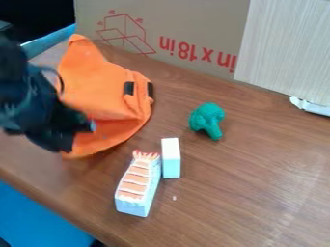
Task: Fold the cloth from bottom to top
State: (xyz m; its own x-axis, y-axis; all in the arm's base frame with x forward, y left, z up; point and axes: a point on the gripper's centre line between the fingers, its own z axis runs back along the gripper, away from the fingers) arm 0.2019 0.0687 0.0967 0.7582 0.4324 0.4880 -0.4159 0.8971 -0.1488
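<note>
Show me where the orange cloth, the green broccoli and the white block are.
Cloth (102,94): camera view, on its broad middle.
Broccoli (207,116): camera view, on its bumpy head.
Block (171,157): camera view, midway along its length.

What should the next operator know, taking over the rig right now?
Gripper: at the cloth's lower left part; can't tell if it grips.
Cloth: orange, left side of the table, rumpled, peaked at its top end.
Done: looks partly doubled over, but I can't confirm a proper fold.
Left: likely finish bringing bottom to top, then flatten.
Nearby: shrimp piece and white block below right of the cloth, green broccoli to its right.
</note>
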